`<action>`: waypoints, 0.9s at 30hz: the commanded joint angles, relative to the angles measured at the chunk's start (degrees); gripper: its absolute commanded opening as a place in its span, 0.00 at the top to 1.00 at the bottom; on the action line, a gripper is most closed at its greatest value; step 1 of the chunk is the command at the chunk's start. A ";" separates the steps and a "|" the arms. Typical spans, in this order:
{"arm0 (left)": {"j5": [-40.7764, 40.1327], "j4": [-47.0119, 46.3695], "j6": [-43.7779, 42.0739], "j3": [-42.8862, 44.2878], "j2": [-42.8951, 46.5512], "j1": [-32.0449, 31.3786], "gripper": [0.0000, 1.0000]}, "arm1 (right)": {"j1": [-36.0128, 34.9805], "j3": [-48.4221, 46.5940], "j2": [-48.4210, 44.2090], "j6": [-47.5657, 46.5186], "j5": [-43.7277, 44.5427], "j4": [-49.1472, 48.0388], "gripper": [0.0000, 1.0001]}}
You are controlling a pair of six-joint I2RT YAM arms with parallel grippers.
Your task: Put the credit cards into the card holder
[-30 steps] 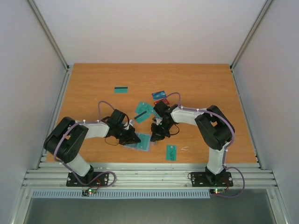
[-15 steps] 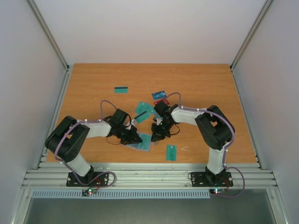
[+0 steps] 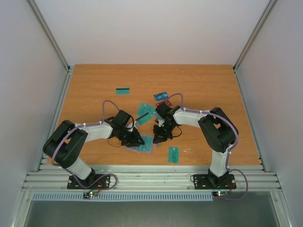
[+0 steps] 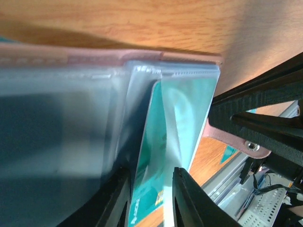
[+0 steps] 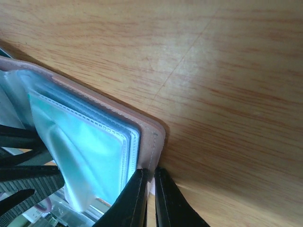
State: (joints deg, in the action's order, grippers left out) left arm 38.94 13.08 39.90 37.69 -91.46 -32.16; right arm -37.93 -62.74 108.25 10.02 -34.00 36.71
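Note:
The card holder point(image 3: 145, 144) lies open near the front, its tan cover point(image 4: 94, 56) carrying clear sleeves. My left gripper point(image 3: 135, 140) is partly open around a teal card point(image 4: 161, 156). The card's far end sits among the sleeves, with a clear flap beside it between my fingers point(image 4: 187, 198). My right gripper point(image 3: 157, 137) is shut on the edge of the holder's cover point(image 5: 154, 135), just beside the sleeves point(image 5: 85, 142). Loose cards lie around: a teal one point(image 3: 173, 154) near the front, teal ones point(image 3: 146, 112) behind the holder, a blue one point(image 3: 161, 96), a red one point(image 3: 164, 102) and a dark-striped one point(image 3: 122, 91).
The right gripper's black fingers point(image 4: 265, 118) show close in the left wrist view. The metal rail point(image 3: 151, 176) runs along the table's near edge, just in front of the holder. Grey walls stand on both sides and at the back.
My left arm has edged a little right toward the holder with the card. The right gripper has stayed on the cover.

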 commanded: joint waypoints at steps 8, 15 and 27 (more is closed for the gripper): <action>-5.98 16.31 -3.04 2.52 6.03 -0.35 0.56 | 0.61 -3.51 -3.14 -0.98 4.50 3.39 0.91; -7.28 22.54 -3.11 4.64 12.66 -0.36 0.41 | 0.94 -5.89 -5.13 -1.29 4.57 5.30 0.90; -16.22 33.72 -12.39 10.60 17.18 7.93 0.38 | 0.11 3.34 -17.46 1.35 2.38 6.90 0.60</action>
State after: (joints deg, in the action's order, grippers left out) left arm 25.50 43.55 32.08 47.77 -74.06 -27.44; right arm -37.23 -62.59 94.37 9.82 -30.46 41.65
